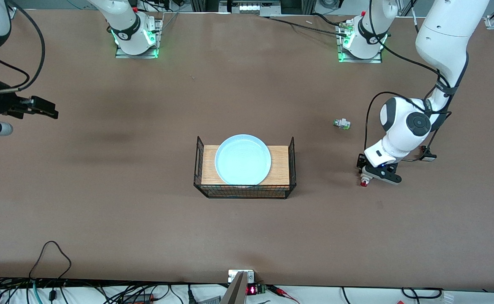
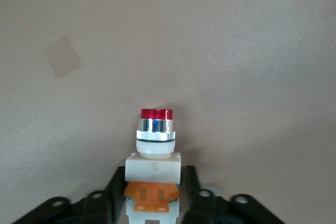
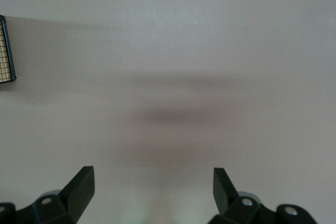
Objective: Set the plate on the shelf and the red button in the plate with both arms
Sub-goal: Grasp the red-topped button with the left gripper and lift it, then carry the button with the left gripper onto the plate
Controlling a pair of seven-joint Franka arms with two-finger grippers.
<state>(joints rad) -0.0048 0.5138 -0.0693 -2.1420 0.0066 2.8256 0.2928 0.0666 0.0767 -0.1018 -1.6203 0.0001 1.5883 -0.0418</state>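
Note:
The pale blue plate (image 1: 242, 159) lies flat in a black wire basket (image 1: 245, 193) with a wooden floor at the table's middle. My left gripper (image 1: 367, 176) is low over the table toward the left arm's end and is shut on the red button (image 1: 363, 183). In the left wrist view the left gripper (image 2: 153, 176) has its black fingers (image 2: 116, 182) pressed on both sides of the red button's white body (image 2: 153, 167), with the orange block below and the red tip pointing away. My right gripper (image 1: 49, 110) hangs open and empty in the air over the right arm's end; it is also open in the right wrist view (image 3: 152, 176).
A similar white green-tipped part (image 1: 342, 123) lies on the table, farther from the front camera than the left gripper. A corner of the basket (image 3: 6, 51) shows in the right wrist view. A pale tape patch (image 2: 62, 55) is on the table near the left gripper.

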